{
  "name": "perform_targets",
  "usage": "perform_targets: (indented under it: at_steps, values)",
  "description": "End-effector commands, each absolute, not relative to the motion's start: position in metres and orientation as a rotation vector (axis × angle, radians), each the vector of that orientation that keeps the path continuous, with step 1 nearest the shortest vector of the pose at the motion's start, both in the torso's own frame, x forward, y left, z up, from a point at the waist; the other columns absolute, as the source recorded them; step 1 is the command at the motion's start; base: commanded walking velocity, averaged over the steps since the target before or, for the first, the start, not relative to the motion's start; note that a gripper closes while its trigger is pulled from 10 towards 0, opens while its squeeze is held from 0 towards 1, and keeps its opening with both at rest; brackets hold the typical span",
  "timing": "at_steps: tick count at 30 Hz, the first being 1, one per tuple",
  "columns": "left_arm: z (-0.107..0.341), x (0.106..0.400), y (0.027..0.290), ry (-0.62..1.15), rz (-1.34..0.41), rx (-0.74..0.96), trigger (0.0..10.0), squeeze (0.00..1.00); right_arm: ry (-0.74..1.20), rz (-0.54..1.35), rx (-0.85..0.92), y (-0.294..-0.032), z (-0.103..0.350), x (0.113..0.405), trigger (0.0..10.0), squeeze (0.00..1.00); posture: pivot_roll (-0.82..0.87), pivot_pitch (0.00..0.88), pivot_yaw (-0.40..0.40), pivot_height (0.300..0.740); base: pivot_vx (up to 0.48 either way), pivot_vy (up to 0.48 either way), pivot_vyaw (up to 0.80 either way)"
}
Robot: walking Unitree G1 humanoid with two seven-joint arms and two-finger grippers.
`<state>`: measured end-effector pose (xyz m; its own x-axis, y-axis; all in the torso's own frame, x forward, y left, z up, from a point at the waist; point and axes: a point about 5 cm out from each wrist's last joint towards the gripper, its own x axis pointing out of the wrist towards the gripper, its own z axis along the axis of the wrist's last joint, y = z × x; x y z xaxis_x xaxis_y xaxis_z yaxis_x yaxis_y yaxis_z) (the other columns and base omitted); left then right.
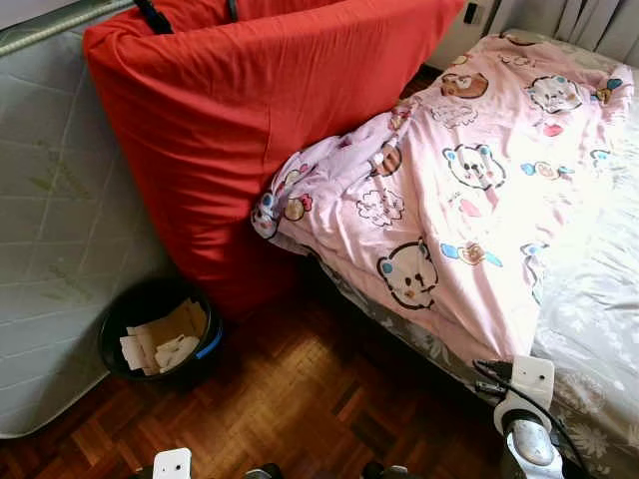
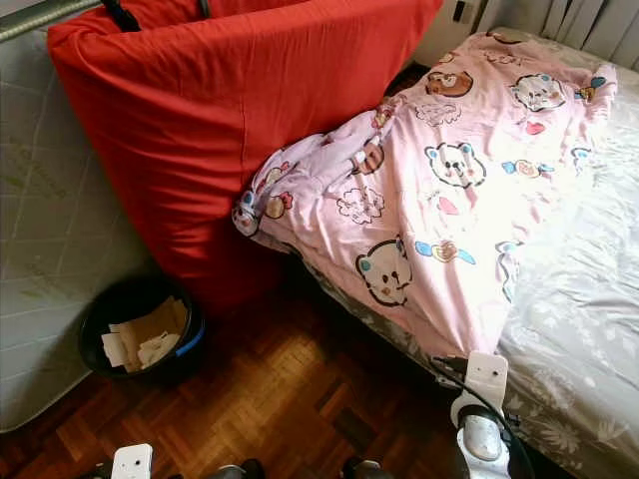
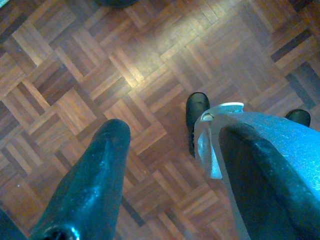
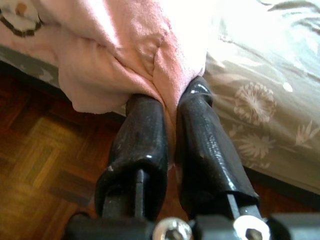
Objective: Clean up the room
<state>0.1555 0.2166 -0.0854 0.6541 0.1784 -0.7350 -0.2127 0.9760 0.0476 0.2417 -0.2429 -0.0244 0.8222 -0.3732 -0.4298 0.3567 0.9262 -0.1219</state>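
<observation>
Your right arm [image 1: 527, 439]: silver metal cylinder, white plastic bracket on top, black cable looping alongside. Your right gripper [image 4: 172, 107]: two long glossy black fingers [image 4: 142, 135], rounded tips, two silver screw heads at base. Your left gripper [image 3: 170, 150]: same black fingers [image 3: 95, 180], scuffed, one backed by pale blue-grey plate. White bracket of left arm [image 1: 172, 465] at lower edge.

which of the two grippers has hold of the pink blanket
The right gripper: its fingers are shut on the corner of the pink cartoon blanket at the bed's edge. The left gripper hangs open over the parquet floor.
</observation>
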Motion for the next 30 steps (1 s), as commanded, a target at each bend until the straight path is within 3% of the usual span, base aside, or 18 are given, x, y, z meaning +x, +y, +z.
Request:
perform_targets:
  at_steps: [1, 3, 4, 5, 21, 22, 23, 24, 27, 30]
  values:
    - [-0.09, 0.145, 0.215, 0.866, 0.222, -0.033, 10.0, 0.0, 0.526, -0.39, -0.039, -0.242, -0.035, 0.229, 10.0, 0.0, -0.06, 0.196, -0.006, 0.74, 0.0, 0.0, 0.0]
    - [-0.09, 0.145, 0.215, 0.864, 0.221, -0.032, 10.0, 0.0, 0.531, -0.386, -0.034, -0.242, -0.036, 0.228, 10.0, 0.01, -0.06, 0.196, -0.006, 0.74, 0.0, 0.0, 0.0]
    - [-0.09, 0.145, 0.215, 0.863, 0.221, -0.031, 10.0, 0.0, 0.532, -0.385, -0.033, -0.242, -0.036, 0.228, 10.0, 0.51, -0.06, 0.196, -0.006, 0.74, 0.0, 0.0, 0.0]
    - [-0.09, 0.145, 0.215, 0.863, 0.221, -0.031, 10.0, 0.0, 0.534, -0.383, -0.033, -0.242, -0.036, 0.228, 10.0, 0.85, -0.06, 0.196, -0.006, 0.74, 0.0, 0.0, 0.0]
    - [-0.089, 0.148, 0.214, 0.849, 0.219, -0.031, 10.0, 0.0, 0.554, -0.376, -0.046, -0.243, -0.038, 0.226, 10.0, 0.82, -0.06, 0.197, -0.008, 0.74, 0.0, 0.0, 0.0]
    - [-0.089, 0.148, 0.214, 0.848, 0.219, -0.031, 10.0, 0.0, 0.56, -0.366, -0.048, -0.241, -0.039, 0.226, 10.0, 0.63, -0.06, 0.197, -0.009, 0.74, 0.0, 0.0, 0.0]
    - [-0.089, 0.148, 0.214, 0.848, 0.219, -0.031, 10.0, 0.0, 0.56, -0.366, -0.048, -0.241, -0.039, 0.226, 10.0, 0.63, -0.06, 0.197, -0.009, 0.74, 0.0, 0.0, 0.0]
    - [-0.089, 0.148, 0.213, 0.847, 0.219, -0.031, 10.0, 0.0, 0.567, -0.353, -0.049, -0.24, -0.04, 0.225, 10.0, 0.0, -0.06, 0.195, -0.009, 0.74, 0.0, 0.0, 0.0]
    - [-0.089, 0.148, 0.213, 0.846, 0.218, -0.031, 10.0, 0.0, 0.6, -0.307, -0.019, -0.234, -0.045, 0.221, 10.0, 0.0, -0.06, 0.195, -0.008, 0.74, 0.0, 0.0, 0.0]
    - [-0.088, 0.149, 0.213, 0.845, 0.215, -0.031, 10.0, 0.0, 0.682, -0.25, 0.122, -0.218, -0.059, 0.211, 10.0, 0.0, -0.07, 0.195, -0.009, 0.74, 0.0, 0.0, 0.0]
